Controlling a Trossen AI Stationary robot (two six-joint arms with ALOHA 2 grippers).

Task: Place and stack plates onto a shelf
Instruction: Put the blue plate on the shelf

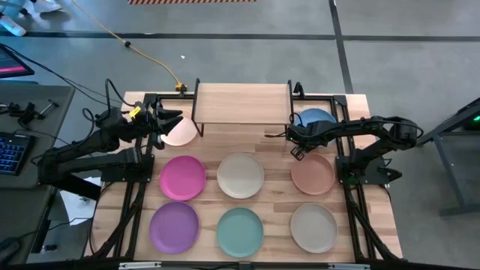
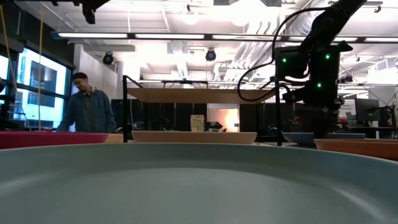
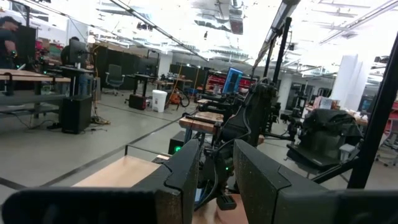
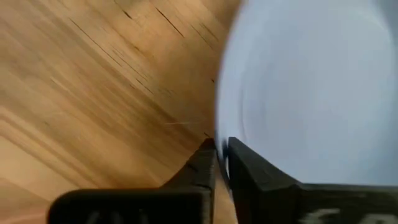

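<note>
The light-wood shelf (image 1: 241,103) stands on black legs at the table's far middle. The blue plate (image 1: 316,118) lies on the table beside the shelf's right end, and my right gripper (image 4: 221,152) is shut on its rim, coming down steeply from the arm on the right (image 1: 352,131). The pale pink plate (image 1: 182,135) lies by the shelf's left end. Above its far-left edge my left gripper (image 1: 171,118) hovers open, raised and pointing roughly level, with nothing between its fingers (image 3: 186,180). My right gripper pinches the blue plate's rim (image 4: 219,140) on its near-left side between its two fingers, one on the plate's inner face (image 4: 249,165), the other outside by the table (image 4: 204,163). The fingers slant steeply down from above. The plate's bottom seems to rest on the table.
Several more plates lie in two rows nearer the front: magenta (image 1: 182,178), cream (image 1: 241,175), salmon (image 1: 313,174), purple (image 1: 174,227), teal (image 1: 240,230), beige (image 1: 313,227). A person (image 2: 87,106) stands beyond the table's far side.
</note>
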